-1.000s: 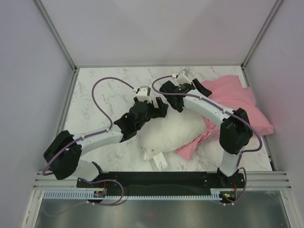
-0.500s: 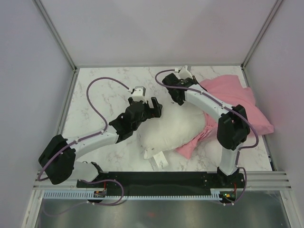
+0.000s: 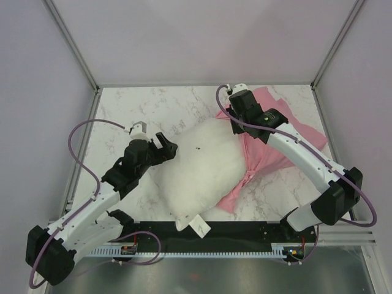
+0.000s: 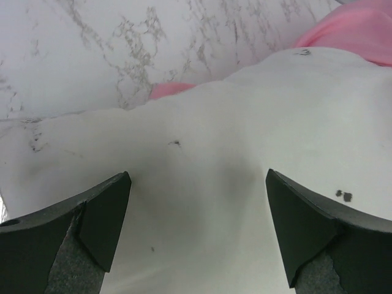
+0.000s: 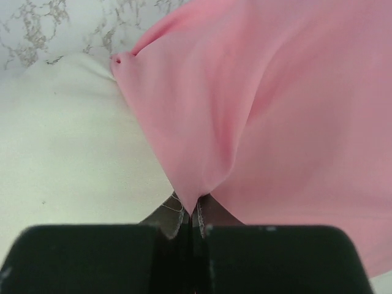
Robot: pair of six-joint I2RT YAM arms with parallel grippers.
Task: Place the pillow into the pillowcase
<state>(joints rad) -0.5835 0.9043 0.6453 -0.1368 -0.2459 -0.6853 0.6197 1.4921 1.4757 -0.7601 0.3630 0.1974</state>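
- Plainly, little is done: on the marble tabletop (image 3: 141, 110) the white pillow (image 3: 199, 168) lies bare and wholly outside, its right edge overlapping the pillowcase (image 3: 263, 156).
- The pink pillowcase is crumpled to the right, partly beneath the pillow; its opening cannot be made out.
- The right hand (image 5: 191, 220) is pinched together on a fold of pink fabric by the pillow's far corner.
- The left hand (image 4: 196, 202), spread wide, hovers at the pillow's left side and holds nothing.
- Left to do, I judge: open the mouth and feed the pillow in; its tag (image 3: 199, 226) sits at the near edge.
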